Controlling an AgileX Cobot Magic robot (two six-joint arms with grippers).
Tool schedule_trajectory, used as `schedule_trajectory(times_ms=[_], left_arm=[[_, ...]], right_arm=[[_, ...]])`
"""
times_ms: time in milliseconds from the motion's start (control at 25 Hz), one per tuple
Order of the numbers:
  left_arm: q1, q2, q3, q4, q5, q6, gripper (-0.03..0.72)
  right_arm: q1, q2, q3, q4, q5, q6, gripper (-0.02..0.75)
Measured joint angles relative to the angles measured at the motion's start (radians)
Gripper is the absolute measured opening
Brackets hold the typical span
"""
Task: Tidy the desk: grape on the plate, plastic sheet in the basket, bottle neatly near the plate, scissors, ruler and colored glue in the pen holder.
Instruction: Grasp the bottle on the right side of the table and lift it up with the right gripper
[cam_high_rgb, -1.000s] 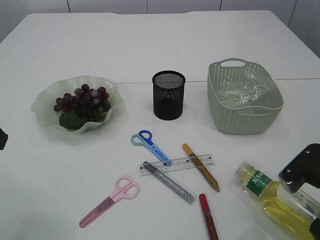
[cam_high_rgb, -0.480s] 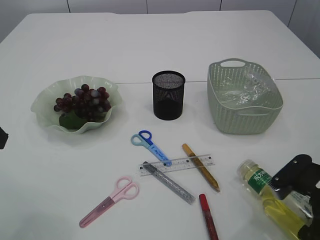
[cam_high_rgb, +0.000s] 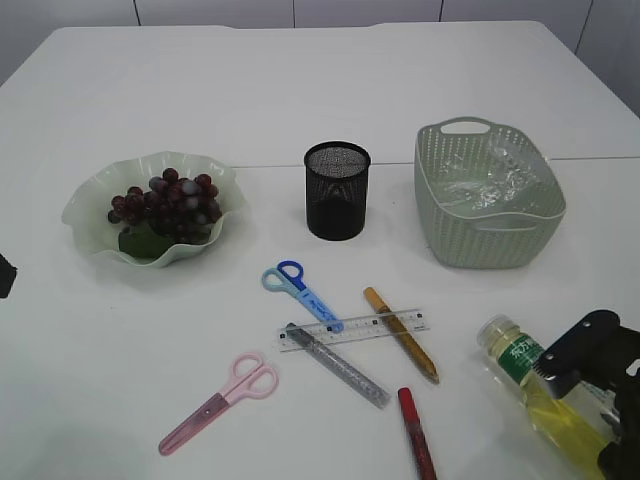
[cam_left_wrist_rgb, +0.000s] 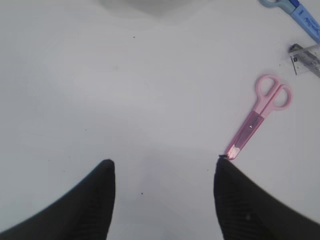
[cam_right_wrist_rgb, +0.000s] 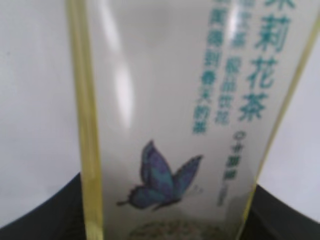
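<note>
- The bottle (cam_high_rgb: 530, 385), lying on the desk (cam_high_rgb: 300, 80) at the front right corner, is being clamped by the right tool (cam_high_rgb: 590, 385).
- The left tool (cam_left_wrist_rgb: 162, 200) is held apart above bare desk, beside the pink scissors (cam_left_wrist_rgb: 257, 115).
- Grapes (cam_high_rgb: 165, 205) are seen on the plate (cam_high_rgb: 90, 205).

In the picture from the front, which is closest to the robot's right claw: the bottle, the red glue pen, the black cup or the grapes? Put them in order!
From the right gripper, in the exterior view:
1. Bottle, lying right at the gripper, bottom right.
2. Red glue pen, to its left, near the front edge.
3. Black pen holder, middle of the table, farther back.
4. Grapes, on the plate at far left.
</note>
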Motion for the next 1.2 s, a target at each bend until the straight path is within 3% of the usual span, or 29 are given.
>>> schedule_trajectory(times_ms=[360, 680, 920, 1200], left_arm=[[0.000, 0.000, 0.000, 0.000, 0.000, 0.000, 0.449], [0.000, 0.000, 0.000, 0.000, 0.000, 0.000, 0.440], [0.000, 0.000, 0.000, 0.000, -0.019, 0.000, 0.438], [0.000, 0.000, 0.000, -0.054, -0.025, 0.062, 0.438]], right_arm=[[0.000, -0.029, -0.001, 0.078, -0.001, 0.043, 0.416], [0.000, -0.278, 0.004, 0.165, 0.044, 0.004, 0.412], [0.000, -0.456, 0.010, 0.389, 0.142, -0.176, 0.412], [0.000, -0.573, -0.025, 0.797, 0.259, -0.445, 0.412]])
